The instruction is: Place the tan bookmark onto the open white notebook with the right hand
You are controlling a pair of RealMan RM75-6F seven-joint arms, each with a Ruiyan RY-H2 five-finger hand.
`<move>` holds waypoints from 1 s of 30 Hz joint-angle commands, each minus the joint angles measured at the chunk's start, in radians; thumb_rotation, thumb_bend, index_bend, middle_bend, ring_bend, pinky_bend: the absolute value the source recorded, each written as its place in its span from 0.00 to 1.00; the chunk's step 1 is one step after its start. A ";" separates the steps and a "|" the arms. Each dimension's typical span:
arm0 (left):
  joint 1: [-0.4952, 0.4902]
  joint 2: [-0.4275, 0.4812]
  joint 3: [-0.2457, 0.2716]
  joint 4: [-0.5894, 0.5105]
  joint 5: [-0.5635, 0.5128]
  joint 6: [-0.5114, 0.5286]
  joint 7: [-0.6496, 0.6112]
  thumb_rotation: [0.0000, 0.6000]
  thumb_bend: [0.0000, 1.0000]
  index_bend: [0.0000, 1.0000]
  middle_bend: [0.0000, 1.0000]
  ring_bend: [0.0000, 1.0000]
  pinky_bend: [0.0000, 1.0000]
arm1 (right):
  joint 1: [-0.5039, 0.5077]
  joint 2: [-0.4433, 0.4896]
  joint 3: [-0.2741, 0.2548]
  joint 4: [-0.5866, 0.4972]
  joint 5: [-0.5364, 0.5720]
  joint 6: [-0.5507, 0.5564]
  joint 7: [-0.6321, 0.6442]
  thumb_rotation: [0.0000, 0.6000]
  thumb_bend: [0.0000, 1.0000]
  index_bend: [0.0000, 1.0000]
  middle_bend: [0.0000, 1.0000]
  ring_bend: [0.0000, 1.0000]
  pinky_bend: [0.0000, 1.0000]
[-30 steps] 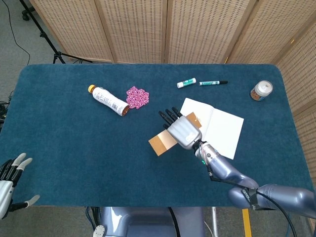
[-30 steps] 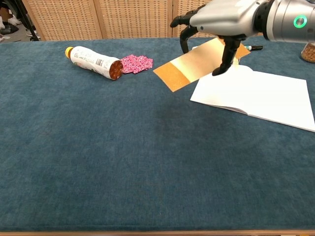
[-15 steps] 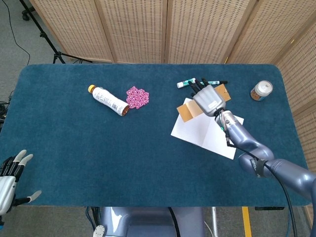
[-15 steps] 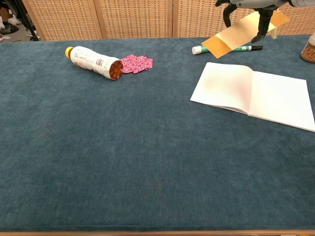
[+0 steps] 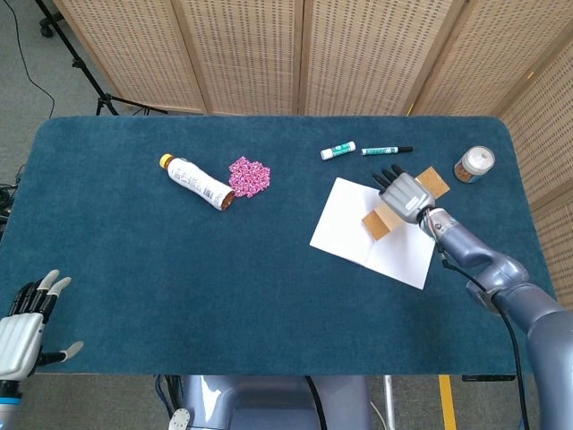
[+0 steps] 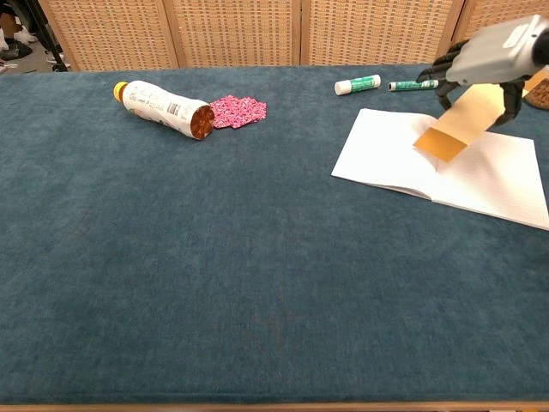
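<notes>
The right hand (image 5: 405, 193) grasps the tan bookmark (image 6: 461, 121), held tilted just above the open white notebook (image 6: 480, 172).

A table (image 5: 125, 269) covered in dark teal felt-like cloth is seen from above, its corners rounded. Behind it, a folding screen (image 5: 269, 54) of pale wooden frames with woven, perforated tan panels is set across the whole back, and another such panel (image 5: 546, 107) is angled along the right side. A grey floor (image 5: 27, 81) is visible at the upper left, where the black legs of a tripod stand (image 5: 98, 94) and a black cable (image 5: 31, 76) are seen. Even, soft light is cast over the cloth
</notes>
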 commanded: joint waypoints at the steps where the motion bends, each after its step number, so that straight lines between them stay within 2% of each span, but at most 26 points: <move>1: -0.001 -0.003 0.001 0.000 -0.001 -0.002 0.004 1.00 0.00 0.00 0.00 0.00 0.00 | -0.014 -0.024 -0.068 0.054 -0.084 0.064 0.094 1.00 0.67 0.46 0.00 0.00 0.07; 8: -0.002 -0.006 0.005 0.000 0.007 0.000 0.011 1.00 0.00 0.00 0.00 0.00 0.00 | -0.020 -0.038 -0.106 0.088 -0.145 0.129 0.155 1.00 0.67 0.46 0.00 0.00 0.07; 20: -0.001 -0.007 0.011 0.004 0.015 0.002 0.008 1.00 0.00 0.00 0.00 0.00 0.00 | -0.038 -0.070 -0.160 0.183 -0.234 0.223 0.111 1.00 0.67 0.46 0.00 0.00 0.08; 30: -0.006 -0.012 0.013 0.002 0.011 -0.007 0.021 1.00 0.00 0.00 0.00 0.00 0.00 | -0.059 -0.087 -0.197 0.232 -0.278 0.290 0.148 1.00 0.67 0.46 0.00 0.00 0.08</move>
